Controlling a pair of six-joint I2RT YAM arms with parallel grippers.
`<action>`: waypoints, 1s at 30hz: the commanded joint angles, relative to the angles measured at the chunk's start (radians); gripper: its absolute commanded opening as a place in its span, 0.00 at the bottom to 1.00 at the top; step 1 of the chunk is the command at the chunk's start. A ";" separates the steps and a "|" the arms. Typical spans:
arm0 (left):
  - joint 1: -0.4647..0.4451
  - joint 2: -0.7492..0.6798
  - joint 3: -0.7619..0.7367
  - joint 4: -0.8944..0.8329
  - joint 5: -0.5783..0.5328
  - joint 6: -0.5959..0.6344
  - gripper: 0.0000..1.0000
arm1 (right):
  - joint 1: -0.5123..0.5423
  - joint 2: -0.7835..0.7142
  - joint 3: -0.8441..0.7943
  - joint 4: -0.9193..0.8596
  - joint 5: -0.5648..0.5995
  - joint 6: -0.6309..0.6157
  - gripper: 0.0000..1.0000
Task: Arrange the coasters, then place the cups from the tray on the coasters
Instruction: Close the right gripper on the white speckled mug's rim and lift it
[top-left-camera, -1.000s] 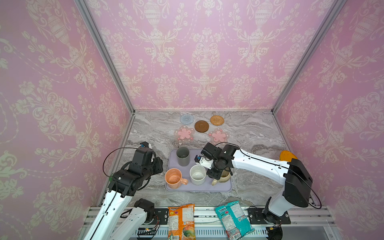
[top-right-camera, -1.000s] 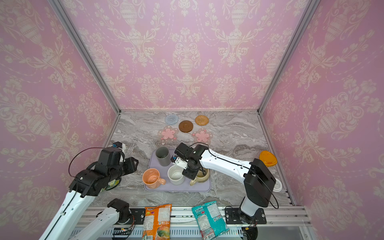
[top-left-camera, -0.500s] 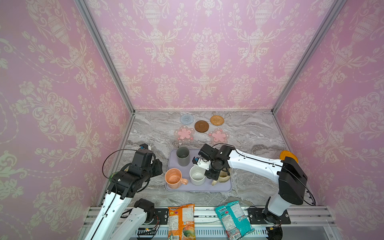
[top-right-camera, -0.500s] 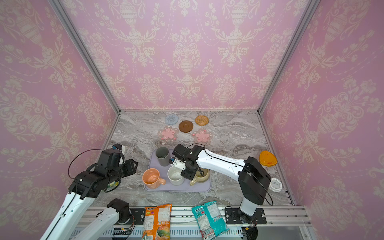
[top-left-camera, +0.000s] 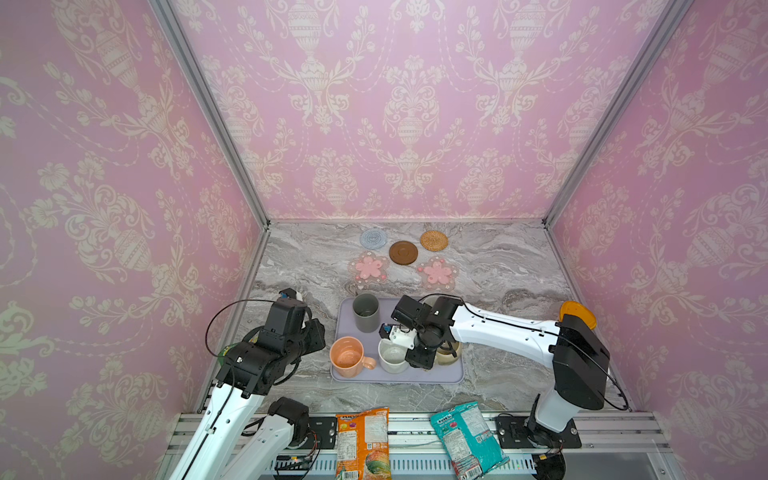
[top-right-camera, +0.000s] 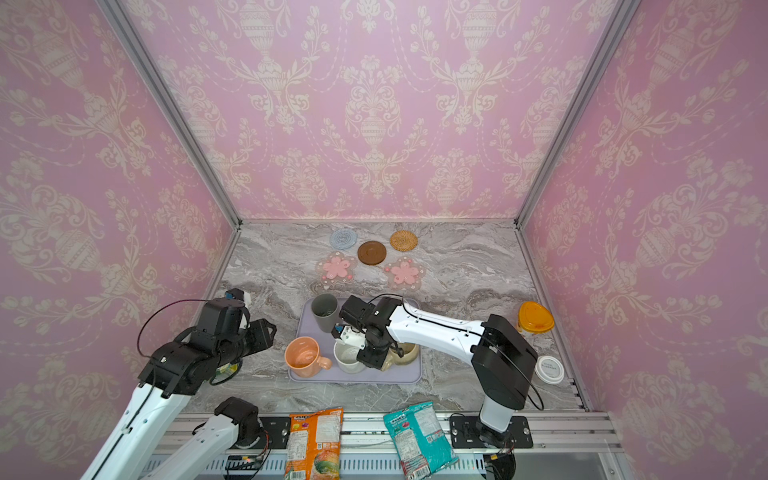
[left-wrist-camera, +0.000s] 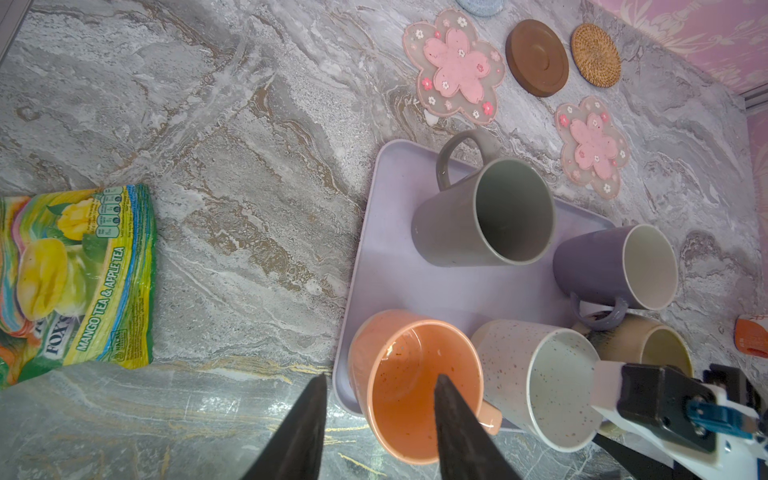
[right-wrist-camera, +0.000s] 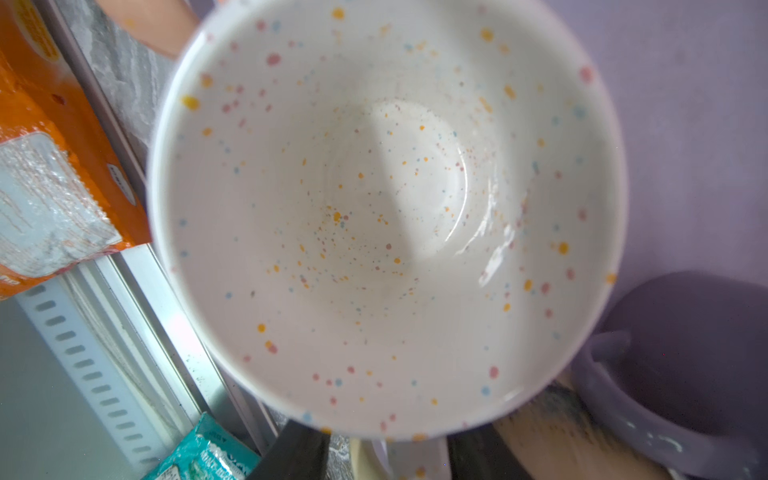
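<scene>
I've nudged the right gripper (top-left-camera: 419, 360) along the tray (top-left-camera: 345, 309), astride the handle (right-wrist-camera: 415, 461) of the white speckled cup (top-left-camera: 392, 355); grip unclear. Left gripper (left-wrist-camera: 380, 378) hangs half-open, empty.

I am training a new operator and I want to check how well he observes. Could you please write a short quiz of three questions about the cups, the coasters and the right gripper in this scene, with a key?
1. True or false: one cup already stands on a coaster.
2. Which cup is the right gripper working at? A. grey cup B. white speckled cup C. peach-orange cup
3. How many coasters lie beyond the tray?
Key: 1. False; every coaster is bare. 2. B. 3. Five: two pink flower coasters, grey-blue coaster, brown coaster, tan coaster.
</scene>
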 joint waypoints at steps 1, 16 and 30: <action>0.000 0.002 -0.007 0.007 0.008 -0.021 0.45 | 0.010 -0.024 -0.027 0.024 -0.045 0.025 0.45; -0.001 -0.001 -0.018 0.012 0.022 -0.025 0.45 | 0.011 -0.007 -0.042 0.095 -0.057 0.071 0.38; -0.005 -0.003 -0.052 0.056 0.042 -0.035 0.45 | 0.015 -0.035 -0.128 0.156 -0.031 0.139 0.18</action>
